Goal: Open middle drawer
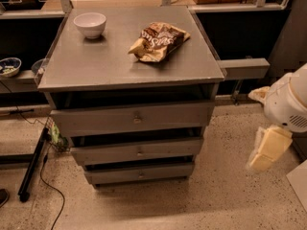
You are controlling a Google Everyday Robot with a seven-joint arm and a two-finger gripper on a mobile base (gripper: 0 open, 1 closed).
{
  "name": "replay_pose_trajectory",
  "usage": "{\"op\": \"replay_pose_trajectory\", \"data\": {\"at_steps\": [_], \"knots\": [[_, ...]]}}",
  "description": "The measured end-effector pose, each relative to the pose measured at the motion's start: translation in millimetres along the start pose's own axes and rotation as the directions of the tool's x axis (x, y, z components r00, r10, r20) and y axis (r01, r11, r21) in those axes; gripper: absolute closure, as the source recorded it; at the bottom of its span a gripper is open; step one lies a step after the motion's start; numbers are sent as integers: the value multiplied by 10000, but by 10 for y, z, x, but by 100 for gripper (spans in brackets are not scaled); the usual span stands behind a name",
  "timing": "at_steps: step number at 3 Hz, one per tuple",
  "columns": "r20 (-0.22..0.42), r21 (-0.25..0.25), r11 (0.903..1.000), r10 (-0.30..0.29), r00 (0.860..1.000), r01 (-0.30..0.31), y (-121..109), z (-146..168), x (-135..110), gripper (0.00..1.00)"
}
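Three grey drawer fronts are sitting stacked under the cabinet top, and the grey flat-fronted middle drawer (105,152), second down, is looking rigid and smooth, so its small round centre knob (140,152) is probably the only hold, while the cream-coloured gripper (266,150) is hanging well off to its right, wide open and empty.

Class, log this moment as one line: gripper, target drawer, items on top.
gripper: right of grey cabinet, apart from it | grey flat-fronted middle drawer: untouched | on top: white bowl, brown crumpled snack bag

Bowl (90,24) sits back left on the counter (96,68), bag (158,41) to its right. The middle drawer (136,151) is below, and the hand (265,153) is well apart to the right.
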State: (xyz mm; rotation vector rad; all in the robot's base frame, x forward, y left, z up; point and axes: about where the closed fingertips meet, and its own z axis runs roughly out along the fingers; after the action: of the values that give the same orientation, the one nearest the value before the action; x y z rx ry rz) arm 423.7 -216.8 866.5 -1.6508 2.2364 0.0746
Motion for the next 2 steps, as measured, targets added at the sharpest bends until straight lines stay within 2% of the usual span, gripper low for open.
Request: {"op": "replay_pose_trajectory", "data": {"at_steps": [1, 2], "knots": [[519, -602, 9982, -57, 9986, 88, 303, 101, -19, 0], [1210, -1196, 9920, -247, 9923, 393, 706, 148, -90, 0]]}}
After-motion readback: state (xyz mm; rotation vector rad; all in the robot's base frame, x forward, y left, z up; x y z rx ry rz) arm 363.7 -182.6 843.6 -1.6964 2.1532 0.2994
